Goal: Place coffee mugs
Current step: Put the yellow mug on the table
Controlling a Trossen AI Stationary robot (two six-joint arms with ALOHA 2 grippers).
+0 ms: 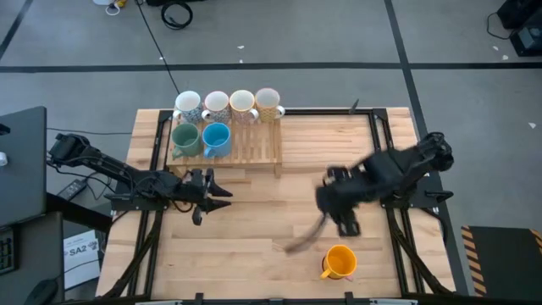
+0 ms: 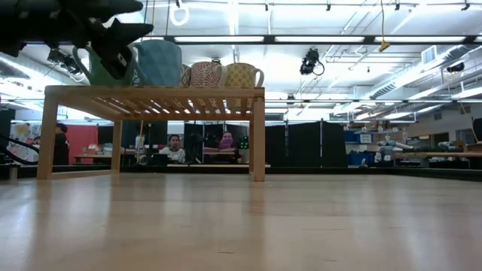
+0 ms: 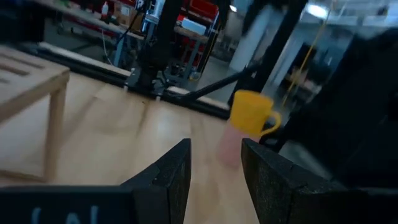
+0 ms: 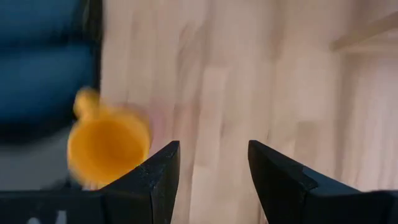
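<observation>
An orange mug (image 1: 339, 261) stands upright on a pink mug on the table near its front right; it also shows in the left wrist view (image 3: 252, 112) and the right wrist view (image 4: 109, 144). A green mug (image 1: 185, 138) and a blue mug (image 1: 217, 138) stand on the slatted wooden rack (image 1: 254, 151), with several pale mugs (image 1: 229, 104) in a row behind them. My left gripper (image 1: 222, 193) hovers level in front of the rack, open and empty (image 3: 214, 149). My right gripper (image 1: 337, 213) points down above the table beside the orange mug, open and empty (image 4: 213, 152).
The rack stands on legs (image 2: 258, 139) at the table's far left, its right part (image 1: 269, 140) bare. Black rails (image 1: 381, 135) run along the table's left and right sides. Bare wood lies between the two grippers.
</observation>
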